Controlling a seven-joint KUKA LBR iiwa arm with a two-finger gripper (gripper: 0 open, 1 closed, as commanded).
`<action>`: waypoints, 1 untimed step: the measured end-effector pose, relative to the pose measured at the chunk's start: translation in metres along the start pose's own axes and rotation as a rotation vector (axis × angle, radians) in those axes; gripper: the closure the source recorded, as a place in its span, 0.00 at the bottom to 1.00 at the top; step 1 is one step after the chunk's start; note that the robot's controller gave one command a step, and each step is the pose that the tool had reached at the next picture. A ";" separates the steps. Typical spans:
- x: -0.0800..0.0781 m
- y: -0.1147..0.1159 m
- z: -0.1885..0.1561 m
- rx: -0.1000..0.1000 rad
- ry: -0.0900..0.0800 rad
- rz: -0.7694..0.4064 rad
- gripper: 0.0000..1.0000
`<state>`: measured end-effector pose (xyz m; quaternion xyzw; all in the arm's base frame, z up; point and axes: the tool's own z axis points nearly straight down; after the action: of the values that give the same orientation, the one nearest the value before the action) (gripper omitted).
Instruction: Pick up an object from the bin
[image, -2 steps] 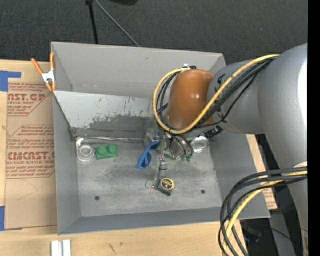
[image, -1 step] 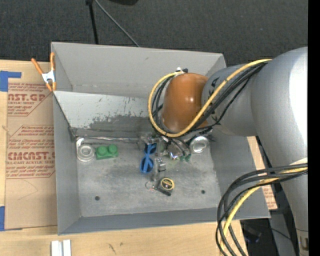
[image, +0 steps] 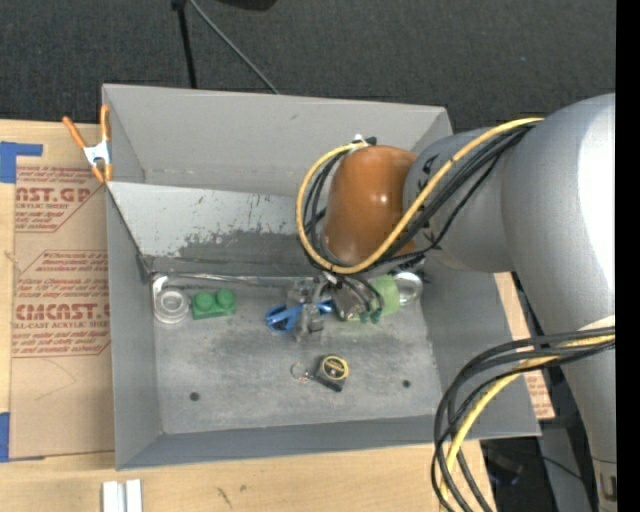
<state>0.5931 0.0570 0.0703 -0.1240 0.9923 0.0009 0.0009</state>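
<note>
At the left of the bin (image: 250, 130) we see a clear cup (image: 170, 303) with a green studded block (image: 212, 304) just beside it. Near the middle lies a blue thing (image: 281, 319), with the gripper (image: 312, 306) low at its right end; we cannot tell whether it is open or closed. Further right lie a black-and-yellow tape measure (image: 333, 371) and a green thing (image: 383, 298).

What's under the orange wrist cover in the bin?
The hand pokes out below the orange cover, beside a blue object and a green object. Whatever lies directly beneath the cover is hidden.
</note>
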 end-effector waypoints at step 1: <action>0.039 0.038 -0.142 0.002 -0.008 -0.005 1.00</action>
<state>0.5461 0.0836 0.2122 -0.1263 0.9920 0.0004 0.0047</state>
